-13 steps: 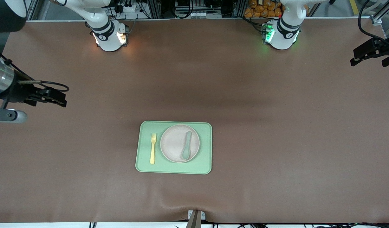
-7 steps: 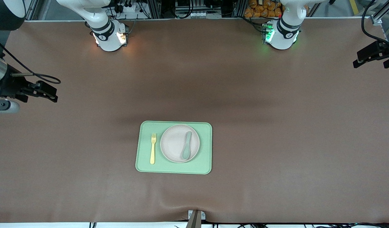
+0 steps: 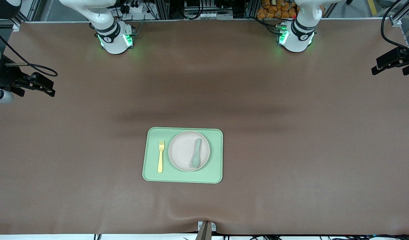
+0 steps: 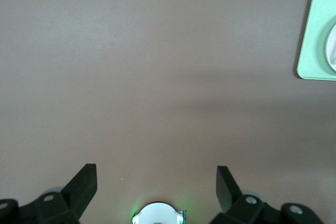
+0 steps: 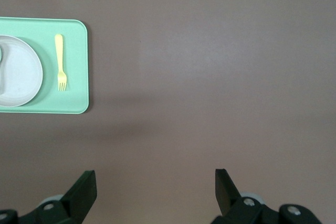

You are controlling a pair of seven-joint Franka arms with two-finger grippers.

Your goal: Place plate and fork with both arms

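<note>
Item: tray (image 3: 183, 178), light green, set on the table (image 3: 291, 133) midway between the two arms' ends; on it the plate (image 3: 182, 153) is laid with a grey-green spoon (image 3: 196, 153) resting in it, and the fork (image 3: 161, 156) is laid flat just beside the plate toward the right arm's end, an arrangement judged to be a finished place setting. Right gripper (image 3: 44, 87) is held over bare table at the right arm's end, jaws spread wide and empty, well apart from the fork. Left gripper (image 3: 391, 65) is held likewise at the left arm's end, jaws spread and empty, well apart from the plate.
</note>
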